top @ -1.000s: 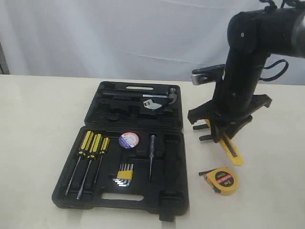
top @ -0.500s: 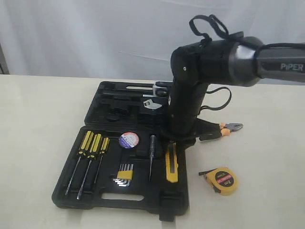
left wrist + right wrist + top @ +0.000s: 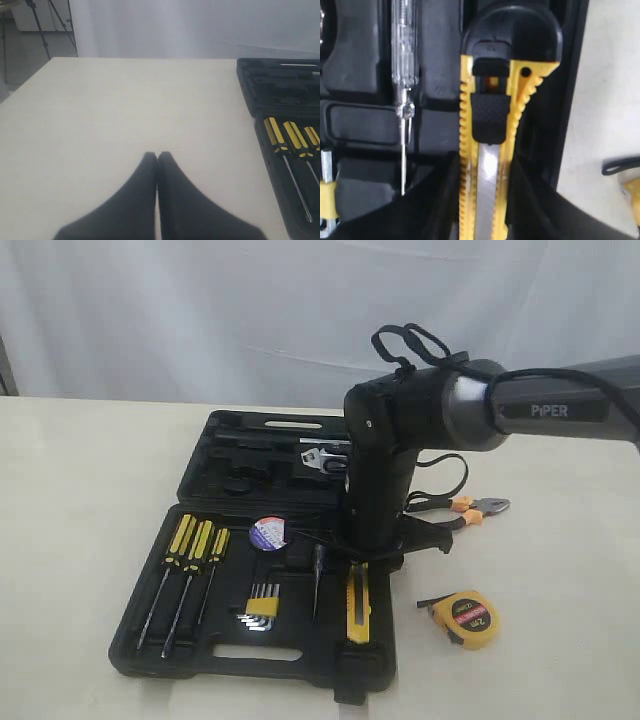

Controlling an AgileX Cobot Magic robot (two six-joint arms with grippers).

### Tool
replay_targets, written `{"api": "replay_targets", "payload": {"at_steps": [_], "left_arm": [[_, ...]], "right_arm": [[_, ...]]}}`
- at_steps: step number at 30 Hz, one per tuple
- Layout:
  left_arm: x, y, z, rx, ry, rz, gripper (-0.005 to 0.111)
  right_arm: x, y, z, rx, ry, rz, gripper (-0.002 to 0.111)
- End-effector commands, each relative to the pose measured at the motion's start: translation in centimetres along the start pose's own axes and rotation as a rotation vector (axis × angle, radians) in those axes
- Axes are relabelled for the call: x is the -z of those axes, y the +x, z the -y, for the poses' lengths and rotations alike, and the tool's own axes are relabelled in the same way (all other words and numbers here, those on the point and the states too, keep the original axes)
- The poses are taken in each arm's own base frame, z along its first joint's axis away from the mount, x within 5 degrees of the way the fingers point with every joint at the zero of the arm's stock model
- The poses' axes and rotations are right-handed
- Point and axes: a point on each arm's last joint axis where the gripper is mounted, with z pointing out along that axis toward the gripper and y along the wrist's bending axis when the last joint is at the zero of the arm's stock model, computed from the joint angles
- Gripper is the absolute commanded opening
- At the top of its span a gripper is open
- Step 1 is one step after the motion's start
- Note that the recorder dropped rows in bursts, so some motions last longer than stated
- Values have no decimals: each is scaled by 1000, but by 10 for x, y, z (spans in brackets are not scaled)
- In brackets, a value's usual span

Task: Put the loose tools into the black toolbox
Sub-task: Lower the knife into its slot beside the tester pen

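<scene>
From the exterior, the grey forearm of the right arm (image 3: pixel 520 405) carries the white lettering "PIPER". The right gripper (image 3: pixel 358 564) reaches down into the open black toolbox (image 3: pixel 150 640), with one yellow-black utility knife (image 3: pixel 358 608) jutting out below it. The knife's long axis runs from the gripper towards the box's handle edge, parallel to the single test pen (image 3: pixel 318 575) just beside it. Further from the gripper on that same side are one black tape roll (image 3: pixel 270 532) with a white-red-blue label too small to read, one yellow-clipped hex key set (image 3: pixel 262 602) and three yellow-black screwdrivers (image 3: pixel 192 540). On the gripper's other side, outside the box on the table (image 3: pixel 80 490), lie one pair of black-and-orange pliers (image 3: pixel 468 508) and one round yellow tape measure (image 3: pixel 467 618); its red label cannot be read. In the left wrist view, the left gripper (image 3: pixel 157 156) hangs over bare table with its two fingers pressed together and nothing between them; the toolbox and the three screwdrivers sit well off to one side. In the right wrist view, the right gripper's fingers (image 3: pixel 440 200) clamp both yellow edges of the knife over its silver blade. The knife's yellow end points away from the gripper, towards the box's handle edge
</scene>
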Motion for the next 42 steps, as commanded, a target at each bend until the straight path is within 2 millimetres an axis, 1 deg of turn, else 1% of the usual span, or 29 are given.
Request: {"api": "replay_targets", "payload": {"at_steps": [1, 6, 10, 11, 13, 19, 21, 25, 28, 34, 36, 38, 39, 40, 41, 42], "left_arm": [[0, 0, 1, 11, 7, 7, 0], [0, 0, 1, 11, 7, 7, 0], [0, 0, 1, 11, 7, 7, 0], [0, 0, 1, 11, 7, 7, 0], [0, 0, 1, 11, 7, 7, 0], [0, 0, 1, 11, 7, 7, 0], [0, 0, 1, 11, 7, 7, 0], [0, 0, 1, 11, 7, 7, 0], [0, 0, 1, 11, 7, 7, 0], [0, 0, 1, 11, 7, 7, 0], [0, 0, 1, 11, 7, 7, 0], [0, 0, 1, 11, 7, 7, 0], [0, 0, 1, 11, 7, 7, 0], [0, 0, 1, 11, 7, 7, 0], [0, 0, 1, 11, 7, 7, 0], [0, 0, 1, 11, 7, 7, 0]], "right_arm": [[0, -3, 1, 18, 11, 34, 3], [-8, -6, 7, -5, 16, 14, 3], [-8, -6, 7, -7, 14, 17, 3], [-8, -7, 7, -7, 11, 21, 5], [-8, -8, 6, -7, 4, 32, 12], [-8, -10, 6, 1, -1, 55, 51], [-8, -12, 4, 1, -16, 76, 57], [-3, -16, 2, 1, -30, 98, 57], [5, -21, -1, 13, -37, 110, 57], [26, -34, -10, 33, -74, 183, 57], [29, -37, -9, 51, -57, 204, 57], [29, -36, -5, 68, -12, 187, 43], [29, -35, -2, 82, 23, 175, 26], [29, -34, 0, 91, 42, 167, 16], [29, -33, 1, 146, 60, 152, -1], [28, -32, 2, 172, 70, 136, -1]]}}
